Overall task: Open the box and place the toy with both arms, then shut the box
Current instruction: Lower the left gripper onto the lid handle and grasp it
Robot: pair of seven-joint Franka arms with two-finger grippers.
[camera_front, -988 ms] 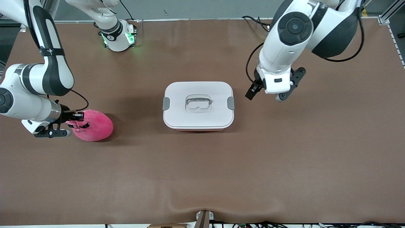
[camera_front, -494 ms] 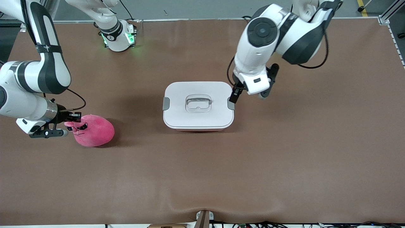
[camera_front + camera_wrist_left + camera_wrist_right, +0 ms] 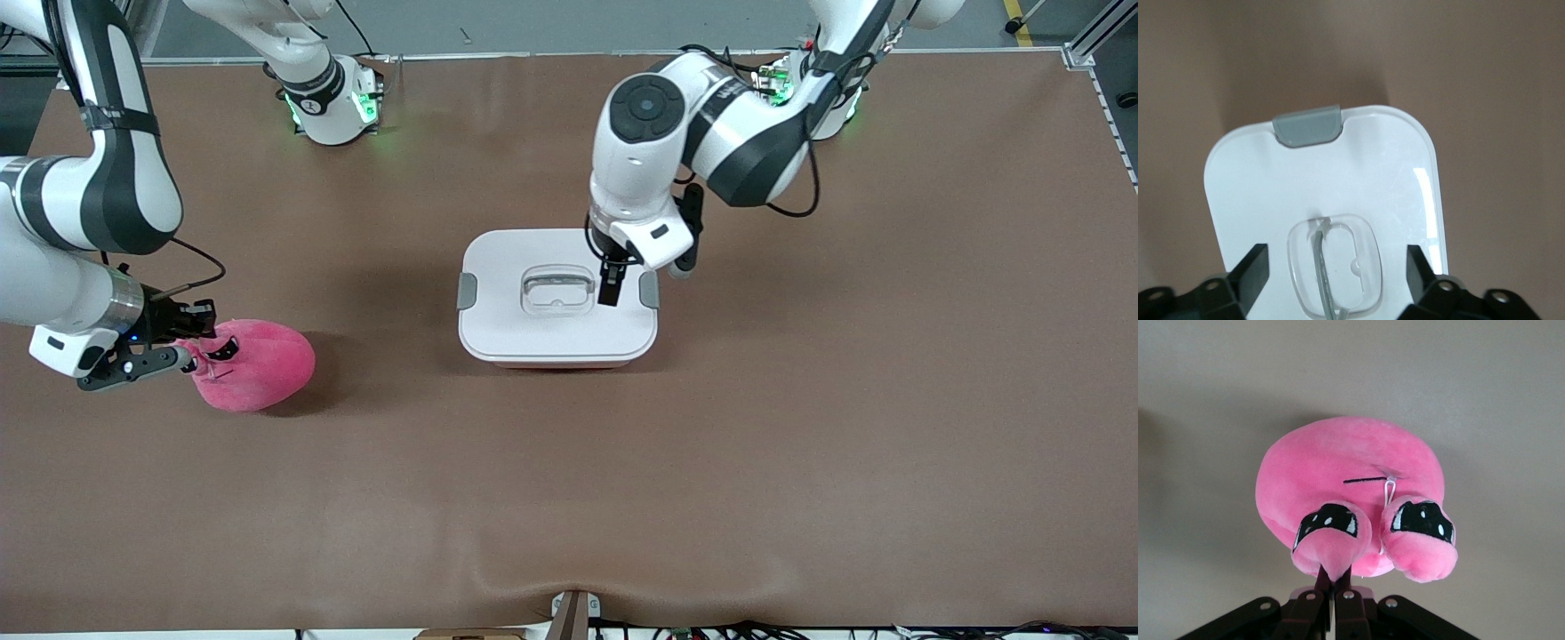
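Box (image 3: pixel 557 298) sat mid-table, lid on, grey clips (image 3: pixel 467 291) at both ends. Left gripper (image 3: pixel 610 289) hovered over lid beside clear handle (image 3: pixel 557 291), jaws spread wide, handle between them in left wrist view. Toy (image 3: pixel 253 364) hung above right arm's end of table. Right gripper (image 3: pixel 197 342) pinched shut on toy's face.

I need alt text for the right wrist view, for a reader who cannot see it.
The right gripper, shut, pinches a small flap of the pink plush toy near its sleepy dark eyes. The round toy fills the middle of the view, with the plain table around it.
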